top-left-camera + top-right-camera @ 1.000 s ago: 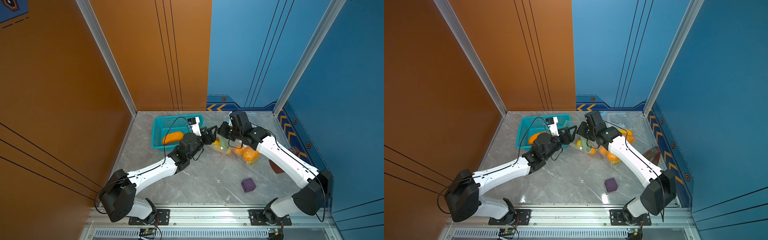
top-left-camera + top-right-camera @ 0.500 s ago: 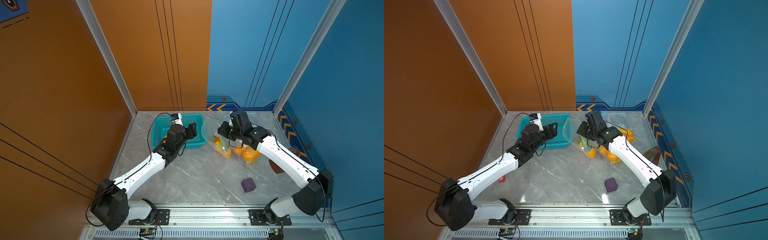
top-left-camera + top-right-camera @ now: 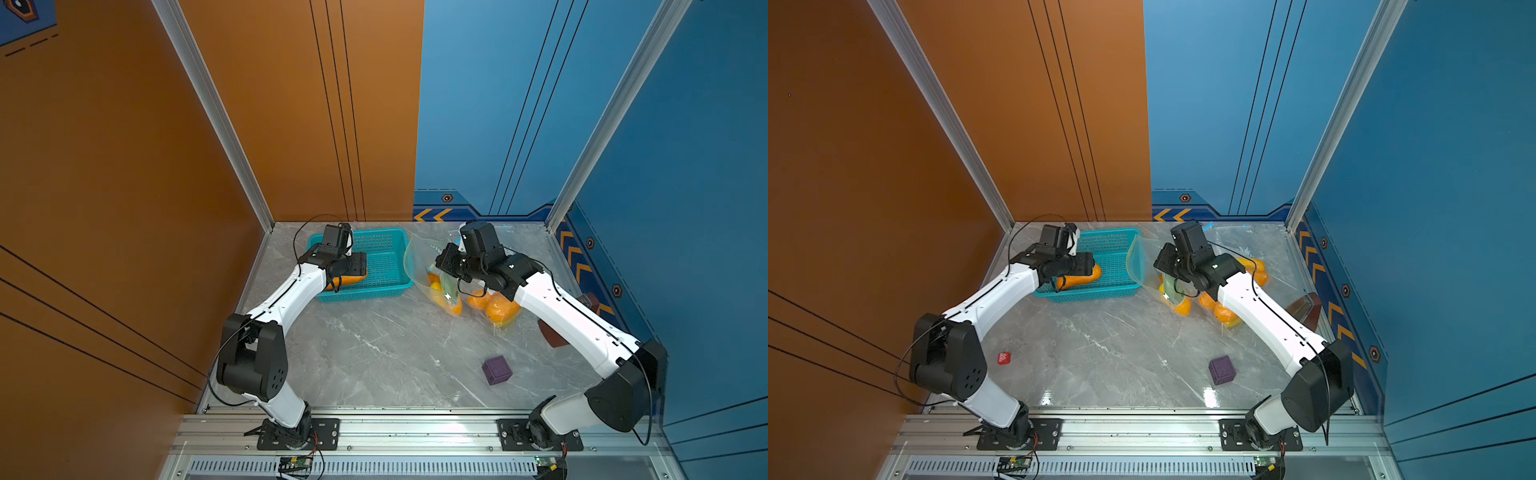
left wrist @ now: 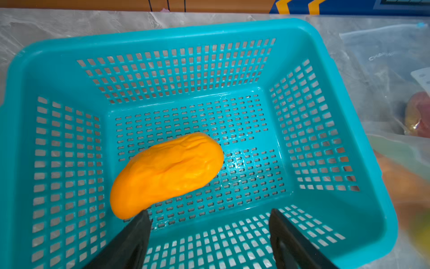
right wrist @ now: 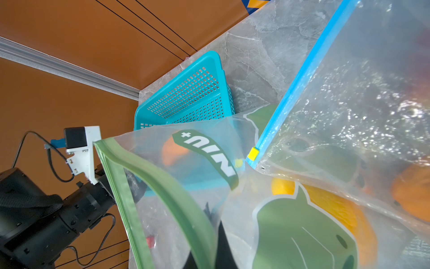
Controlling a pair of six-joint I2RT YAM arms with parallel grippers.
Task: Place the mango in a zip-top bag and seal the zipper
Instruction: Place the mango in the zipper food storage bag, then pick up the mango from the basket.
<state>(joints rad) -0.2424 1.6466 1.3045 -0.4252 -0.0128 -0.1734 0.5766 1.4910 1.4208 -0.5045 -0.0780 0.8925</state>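
A: Where is the wrinkled orange mango (image 4: 166, 173)?
B: Lying inside the teal perforated plastic basket (image 4: 162, 35), at the desk's far left corner
A: And the left gripper (image 4: 209, 216)?
B: Released, jaws spread wide just above the basket, one finger near the mango's end, nothing gripped
A: The right gripper (image 3: 444, 270)?
B: Clenched on the clear green-rimmed zip-top bag (image 5: 232, 202), its mouth raised just beside the basket, near the desk's far edge

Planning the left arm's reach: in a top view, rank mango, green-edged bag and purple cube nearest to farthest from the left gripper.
1. mango: in the basket, under the left gripper.
2. green-edged bag: just past the basket's side.
3. purple cube: far off, toward the table's front.
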